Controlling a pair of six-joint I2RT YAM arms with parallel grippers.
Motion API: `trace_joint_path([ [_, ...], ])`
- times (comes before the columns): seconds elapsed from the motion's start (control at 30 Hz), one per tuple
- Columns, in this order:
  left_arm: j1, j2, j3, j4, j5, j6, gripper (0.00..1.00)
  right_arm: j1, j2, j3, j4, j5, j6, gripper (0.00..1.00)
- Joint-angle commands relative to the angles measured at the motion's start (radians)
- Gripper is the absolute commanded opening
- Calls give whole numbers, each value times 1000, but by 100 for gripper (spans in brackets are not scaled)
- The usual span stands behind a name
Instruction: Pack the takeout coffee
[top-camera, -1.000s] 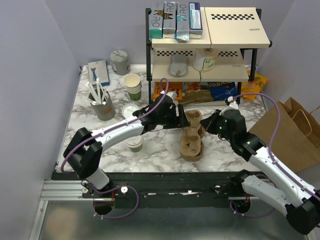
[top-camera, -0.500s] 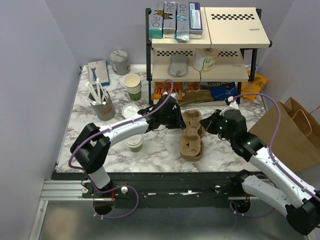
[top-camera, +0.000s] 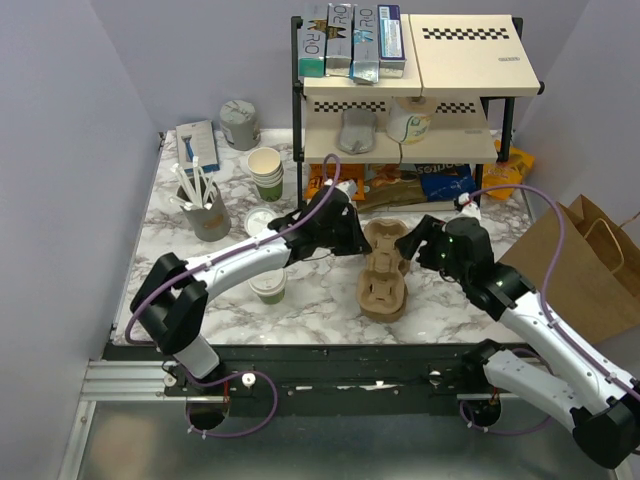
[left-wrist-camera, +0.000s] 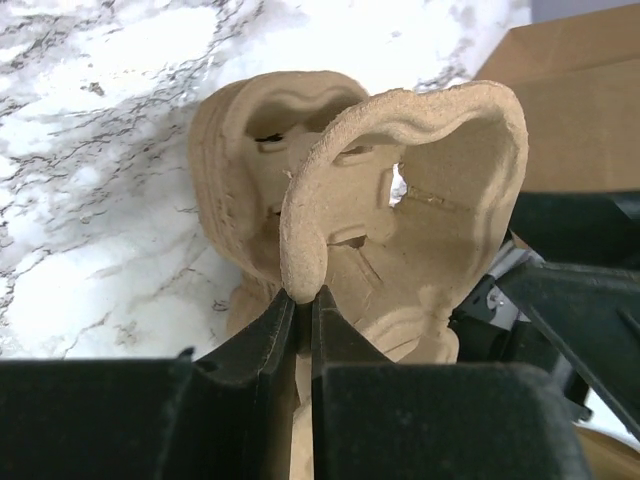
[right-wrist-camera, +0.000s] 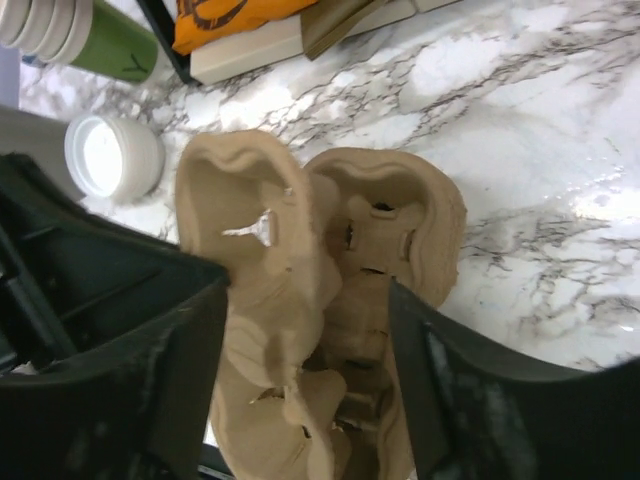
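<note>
The left arm (top-camera: 240, 262) reaches from its base at the near-left corner diagonally across the white marble-patterned table (top-camera: 310, 295), forearm low and nearly level, wrist turned toward the middle. The left pincer (top-camera: 355, 235) is closed on the thin rim of a moulded brown pulp cup carrier (top-camera: 385, 240). In the left wrist view the two black fingers (left-wrist-camera: 262, 335) pinch that rim between their tips (left-wrist-camera: 300, 297). The gripped carrier (left-wrist-camera: 430, 190) stands tilted up and away from a second carrier of the same kind (left-wrist-camera: 230, 160) behind it.

The right arm (top-camera: 520, 310) comes up from the near-right corner, elbow bent, and points its wrist leftward at the same pulp pieces. The right pincer (top-camera: 412, 240) stands wide apart. In its own camera the fingers straddle both carriers (right-wrist-camera: 305, 290), one pulp piece (right-wrist-camera: 250, 200) near the left finger and the other (right-wrist-camera: 400, 210) near the right. Whether either finger touches the pulp cannot be told.

The small cream-and-green paper cup with a white round plastic lid (top-camera: 268, 287) stands upright on the marble, under the left forearm's near side. It is to the left of the carriers, apart from the left pincer and well apart from the right pincer. Neither one holds it.
</note>
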Motion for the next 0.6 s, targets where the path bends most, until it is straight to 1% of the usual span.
trace_joint_path([
  [0.0, 0, -103, -17, -12, 10, 19, 1, -1, -13, 66, -153, 136, 62, 82],
  [0.1, 8, -160, -27, -46, -22, 20, 1, -1, 4, 84, -218, 148, 89, 87],
  [0.2, 32, -235, -42, -112, -65, 11, 1, -1, 36, 86, -251, 139, 96, 88],
  [0.27, 57, -284, -62, -140, -123, 14, 1, -1, 76, 81, -256, 99, 90, 88],
  [0.3, 63, -338, -88, -173, -146, 16, 1, -1, 92, 77, -253, 75, 74, 88],
  [0.33, 75, -367, -100, -186, -178, 16, 2, -1, 107, 63, -250, 23, 62, 87],
  [0.43, 130, -470, -152, -229, -191, 13, 1, -1, 148, 29, -216, -34, 54, 85],
  [0.53, 172, -553, -206, -233, -192, 13, 3, -3, 132, -12, -152, -85, 25, 85],
  [0.57, 180, -567, -214, -235, -191, 13, 3, -1, 118, -32, -88, -114, 5, 85],
])
